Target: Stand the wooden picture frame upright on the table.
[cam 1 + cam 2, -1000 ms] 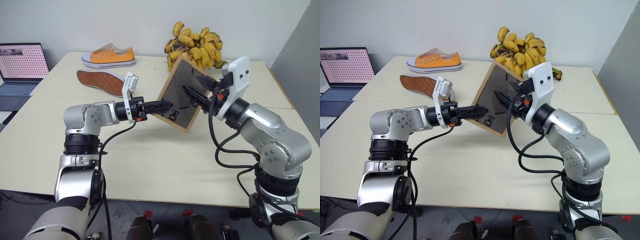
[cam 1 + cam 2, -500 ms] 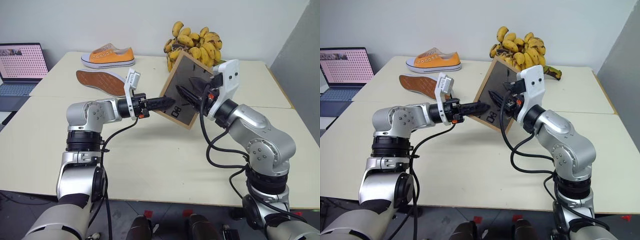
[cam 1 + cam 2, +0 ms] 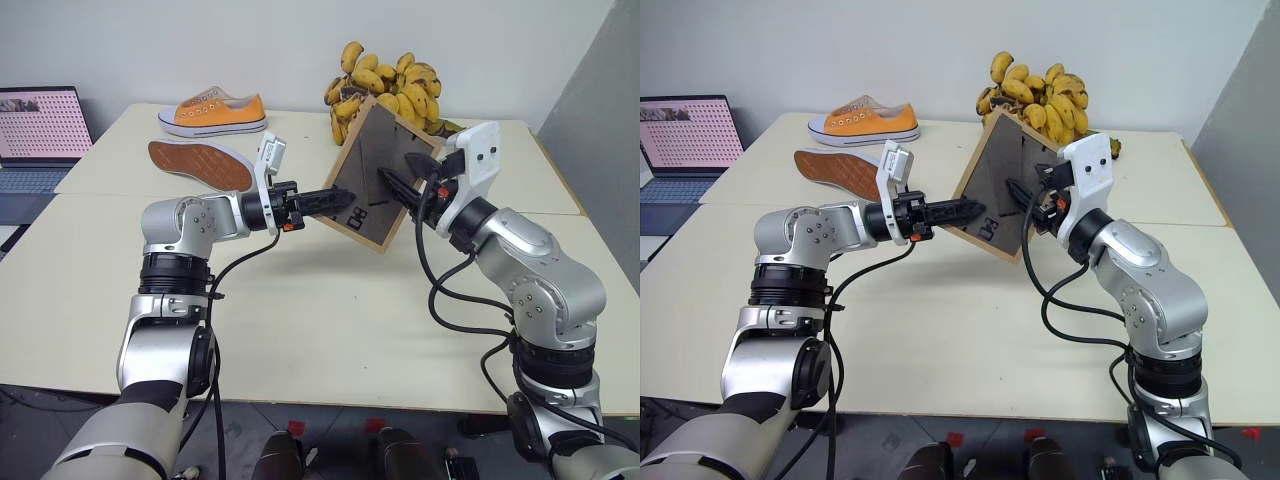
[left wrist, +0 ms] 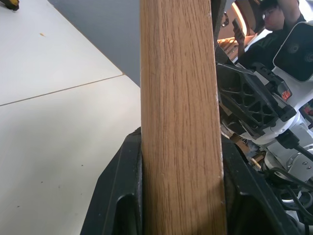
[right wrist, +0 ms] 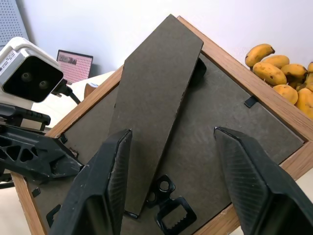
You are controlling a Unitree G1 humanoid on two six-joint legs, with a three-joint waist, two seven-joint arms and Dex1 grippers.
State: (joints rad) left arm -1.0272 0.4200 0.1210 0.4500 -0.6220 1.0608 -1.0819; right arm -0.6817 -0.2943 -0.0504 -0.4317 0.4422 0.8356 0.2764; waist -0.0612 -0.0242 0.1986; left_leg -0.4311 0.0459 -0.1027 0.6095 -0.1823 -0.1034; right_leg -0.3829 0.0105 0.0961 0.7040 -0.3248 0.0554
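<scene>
Frame held tilted above the table, before the bananas. Left gripper clamped on its edge. Right gripper half open by the stand, not gripping. Unfolding, setting down left.

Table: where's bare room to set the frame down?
Free: near half of the table, between the arms, below the held wooden picture frame. Crowded: far edge with orange shoe, overturned shoe and bananas.
</scene>
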